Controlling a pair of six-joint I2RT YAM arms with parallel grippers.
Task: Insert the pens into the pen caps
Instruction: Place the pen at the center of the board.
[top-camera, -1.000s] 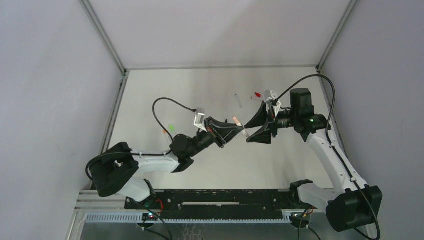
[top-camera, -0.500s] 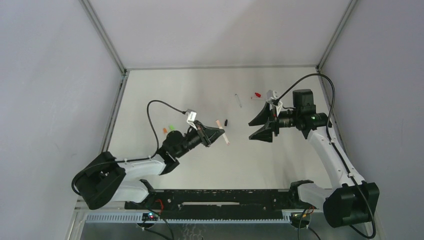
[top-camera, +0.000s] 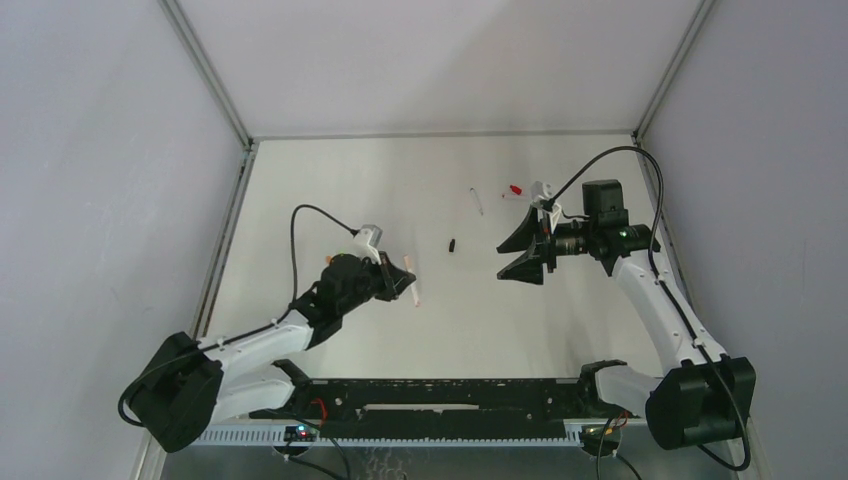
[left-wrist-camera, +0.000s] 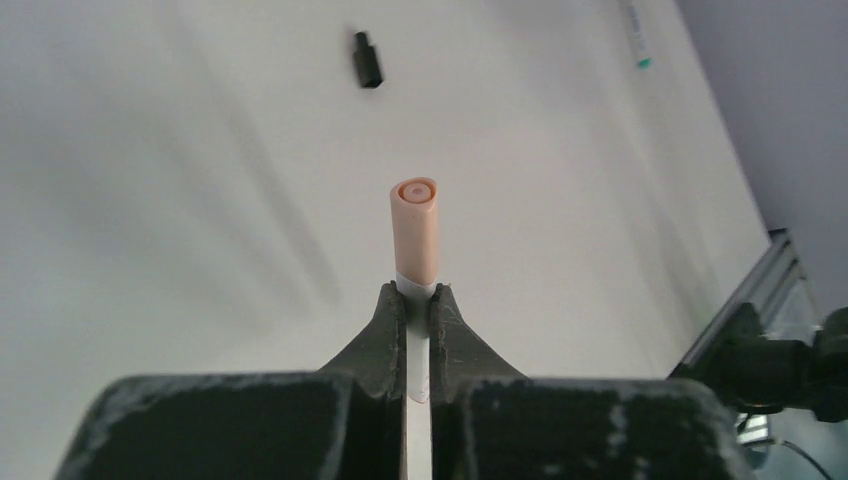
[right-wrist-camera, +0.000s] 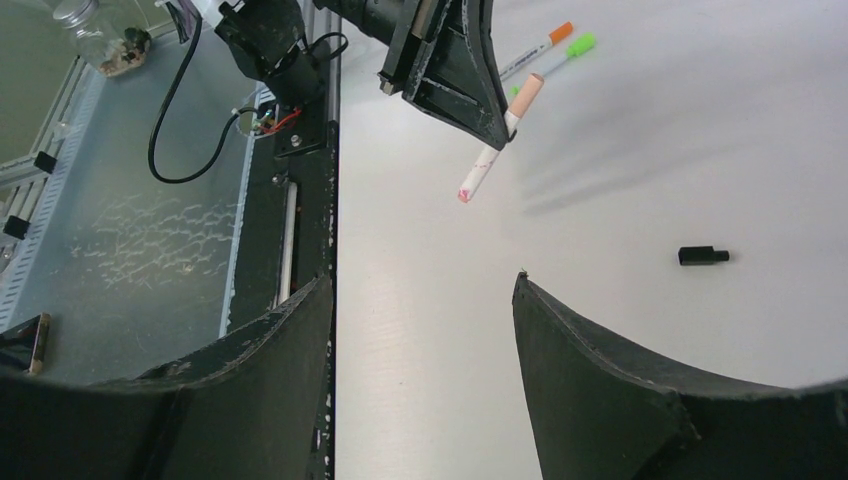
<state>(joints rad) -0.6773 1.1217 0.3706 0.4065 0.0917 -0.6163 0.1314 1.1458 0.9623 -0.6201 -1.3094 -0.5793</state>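
My left gripper is shut on the white barrel of a pen that wears a peach cap. The pen hangs slanted above the table, its lower end marked pink. My right gripper stands open and empty to the right of it, well apart. A loose black pen cap lies on the table between the two grippers. A teal-ended pen and a red piece lie farther back.
An orange-ended pen and a green-ended pen lie side by side beyond the left gripper in the right wrist view. The black rail marks the table's near edge. Grey walls close in the table.
The left arm has drawn back to the left and toward the near edge, carrying the capped pen away from the right gripper. The right gripper stays open, almost unmoved.
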